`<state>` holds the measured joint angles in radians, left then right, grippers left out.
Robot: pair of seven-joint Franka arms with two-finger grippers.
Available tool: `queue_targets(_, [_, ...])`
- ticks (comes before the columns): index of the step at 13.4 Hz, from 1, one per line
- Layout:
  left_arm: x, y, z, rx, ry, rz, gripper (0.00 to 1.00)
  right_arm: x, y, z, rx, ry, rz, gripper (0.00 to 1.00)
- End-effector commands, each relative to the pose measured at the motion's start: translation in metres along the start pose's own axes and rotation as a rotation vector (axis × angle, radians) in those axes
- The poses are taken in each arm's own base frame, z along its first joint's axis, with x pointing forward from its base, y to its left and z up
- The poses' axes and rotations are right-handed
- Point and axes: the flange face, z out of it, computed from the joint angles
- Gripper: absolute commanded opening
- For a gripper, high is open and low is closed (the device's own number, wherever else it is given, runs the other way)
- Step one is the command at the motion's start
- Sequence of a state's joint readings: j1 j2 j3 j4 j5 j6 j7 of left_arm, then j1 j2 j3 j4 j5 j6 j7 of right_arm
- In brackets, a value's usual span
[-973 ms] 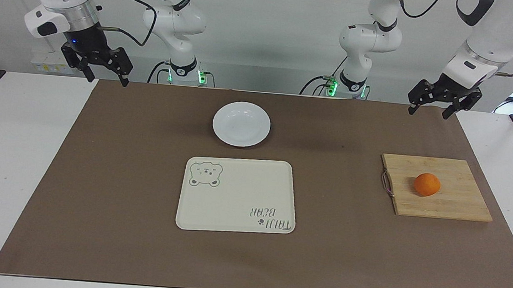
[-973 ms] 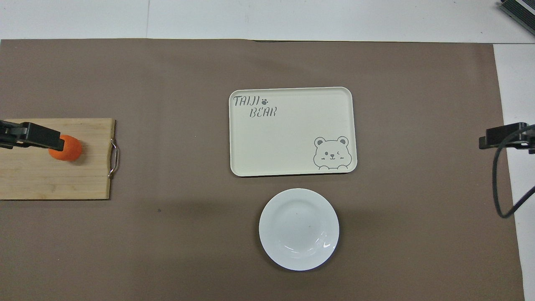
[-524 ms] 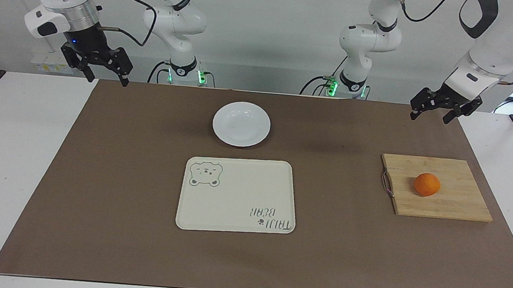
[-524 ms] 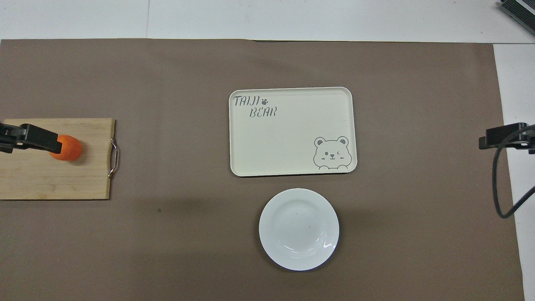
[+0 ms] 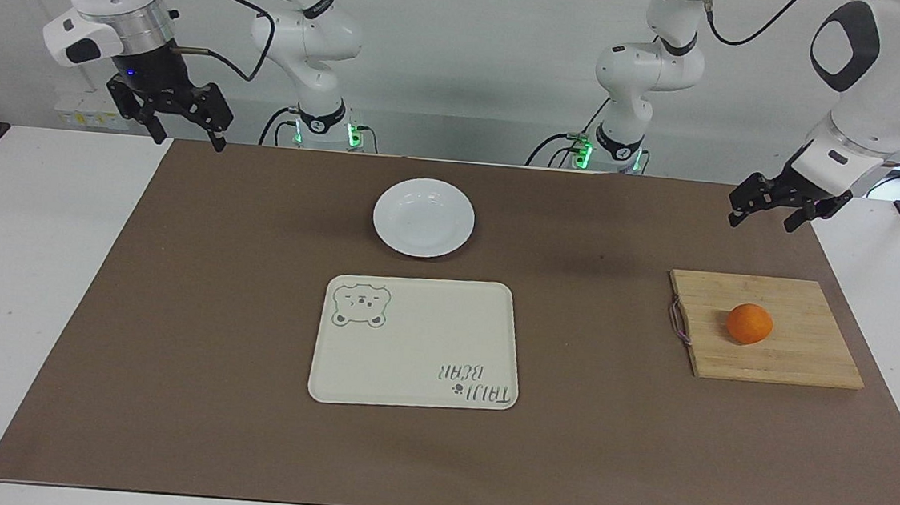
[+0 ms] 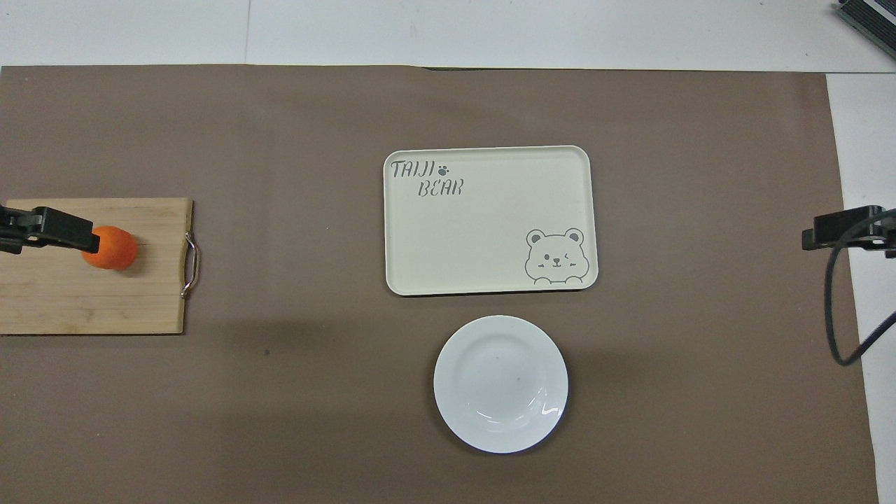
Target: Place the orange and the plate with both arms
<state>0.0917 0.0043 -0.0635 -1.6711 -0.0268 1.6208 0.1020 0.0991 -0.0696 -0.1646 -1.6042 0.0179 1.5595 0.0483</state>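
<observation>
The orange [image 5: 749, 323] lies on a wooden cutting board [image 5: 803, 356] toward the left arm's end of the table. It also shows in the overhead view [image 6: 112, 248]. The white plate [image 5: 424, 217] sits on the brown mat near the robots, empty, and shows in the overhead view [image 6: 500, 383]. My left gripper [image 5: 762, 222] is open and hangs in the air, well clear of the orange. In the overhead view one of its fingers [image 6: 59, 229] covers the orange's edge. My right gripper [image 5: 190, 142] is open and waits, raised over the mat's corner.
A cream tray with a bear drawing [image 5: 416, 341] lies mid-table, farther from the robots than the plate. The board has a metal handle [image 5: 679, 323] on its tray-facing edge. Two small arm bases with green lights [image 5: 586, 152] stand at the robots' edge.
My left gripper has come lower and shifted slightly toward the left arm's end of the table. The right arm, orange and plate have not moved.
</observation>
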Motion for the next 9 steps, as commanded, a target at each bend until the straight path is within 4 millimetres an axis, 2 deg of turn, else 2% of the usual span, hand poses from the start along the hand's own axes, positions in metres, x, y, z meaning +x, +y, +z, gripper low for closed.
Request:
queue_targets(1, [0.001, -0.017, 0.023, 0.011, 0.025, 0.025, 1.00, -0.006, 0.004, 0.000, -0.016, 0.009, -0.020, 1.00])
queue_targets(3, [0.004, -0.025, 0.046, 0.014, 0.043, 0.039, 1.00, -0.006, 0.004, 0.000, -0.016, 0.009, -0.020, 1.00])
queue_targets(5, [0.005, -0.041, 0.075, 0.016, 0.060, 0.015, 1.00, -0.006, 0.004, 0.000, -0.015, 0.011, -0.020, 1.00])
queue_targets(9, [0.015, -0.068, 0.119, 0.015, 0.074, -0.026, 1.00, -0.006, 0.004, 0.000, -0.015, 0.011, -0.019, 1.00])
